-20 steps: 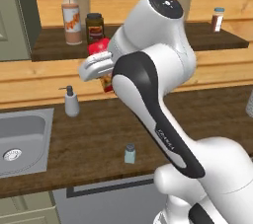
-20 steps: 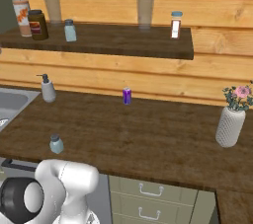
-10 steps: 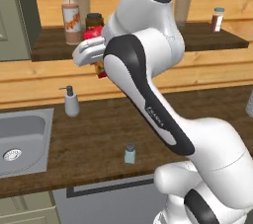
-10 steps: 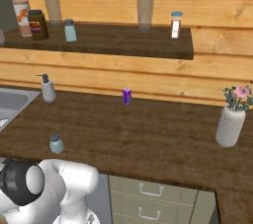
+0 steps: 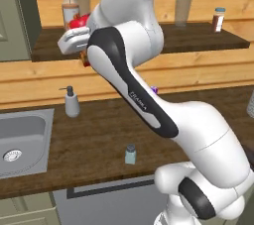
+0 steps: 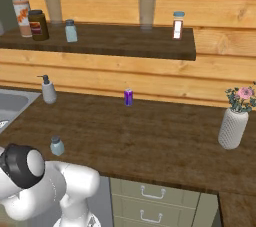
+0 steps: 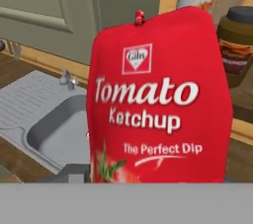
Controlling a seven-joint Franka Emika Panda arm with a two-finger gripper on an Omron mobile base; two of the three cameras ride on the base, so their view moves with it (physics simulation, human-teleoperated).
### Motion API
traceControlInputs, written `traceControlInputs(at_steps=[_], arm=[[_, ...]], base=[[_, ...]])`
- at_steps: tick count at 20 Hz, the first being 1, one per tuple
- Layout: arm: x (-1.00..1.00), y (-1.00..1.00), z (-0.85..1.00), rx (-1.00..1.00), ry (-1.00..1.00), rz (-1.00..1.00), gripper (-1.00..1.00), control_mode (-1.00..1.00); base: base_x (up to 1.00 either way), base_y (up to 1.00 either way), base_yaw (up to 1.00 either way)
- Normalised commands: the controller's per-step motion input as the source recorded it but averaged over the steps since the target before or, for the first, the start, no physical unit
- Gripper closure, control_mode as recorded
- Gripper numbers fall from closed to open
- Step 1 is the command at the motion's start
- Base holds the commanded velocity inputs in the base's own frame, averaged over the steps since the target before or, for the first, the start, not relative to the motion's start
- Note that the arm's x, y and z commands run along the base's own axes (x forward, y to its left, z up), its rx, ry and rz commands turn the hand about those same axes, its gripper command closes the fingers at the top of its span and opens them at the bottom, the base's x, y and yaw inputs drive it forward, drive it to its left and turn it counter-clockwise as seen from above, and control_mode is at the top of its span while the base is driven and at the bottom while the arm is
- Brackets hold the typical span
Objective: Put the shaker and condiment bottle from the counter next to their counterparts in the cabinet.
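- While the red condiment bottle (image 7: 160,99) sits up close in front of the wrist camera, label facing it, the hand (image 5: 74,40) appears clamped on its lower part, though the fingers themselves are hidden behind the bottle; I judge it gripped from the way it hangs lifted off the table.
- It is carried high, at shelf level, presumably so that it clears the front edge of the cabinet (image 5: 198,43) before going in.
- Just beyond the hand, on the shelf, stand the tall clear bottle (image 5: 70,5) with the orange label, which is its counterpart, and the dark brown jar (image 6: 38,25); the bottle in the hand should end up next to the tall one.
- Further along the shelf from the hand is the grey-capped counterpart shaker (image 6: 71,31).
- Well below the hand, the shaker (image 5: 130,154) waits on the table (image 5: 99,135) near its front edge, not yet collected.
- Below and to the sink side of the hand stands a white pump dispenser (image 5: 72,102), beside the steel sink (image 5: 22,142).
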Motion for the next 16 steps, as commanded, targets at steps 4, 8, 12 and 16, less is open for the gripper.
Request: traceControlInputs(at_steps=[4, 8, 12, 16], arm=[[0.34, 0.13, 0.03, 0.11, -0.06, 0.02, 1.00, -1.00], [0.27, 0.20, 0.00, 0.08, -0.12, 0.01, 1.00, -1.00], [0.38, 0.20, 0.00, 0.07, -0.17, 0.00, 1.00, -1.00], [0.40, 0.16, 0.00, 0.09, -0.18, 0.00, 1.00, -1.00]], base=[[0.00, 0.00, 0.00], [0.00, 0.00, 0.00], [0.00, 0.00, 0.00], [0.00, 0.00, 0.00]])
